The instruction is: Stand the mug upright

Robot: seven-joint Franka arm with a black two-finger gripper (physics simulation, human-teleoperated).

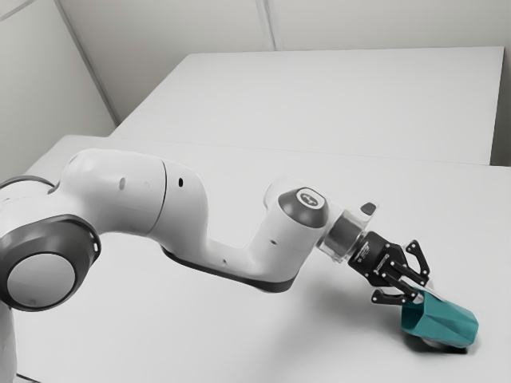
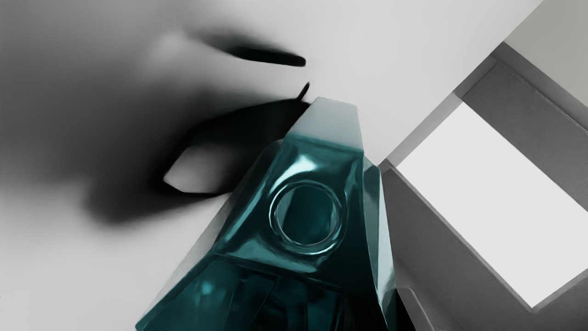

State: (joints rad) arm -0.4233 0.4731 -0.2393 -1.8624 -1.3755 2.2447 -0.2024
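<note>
While the wide white table (image 1: 239, 343) was spanned by the arm (image 1: 132, 195), the black gripper (image 1: 421, 294) was held low and slanted at the mug's near end, presumably so that the body could be turned from there. It was closed on the mug's rim. The teal mug (image 1: 441, 319) was seen over on its side, not upright, its long body sloped away from the gripper. Beneath it a dark shadow (image 2: 262, 119) was cast, so some lift off the table was suggested, though contact could not be ruled out. For standing, its base would have to be swung down.
</note>
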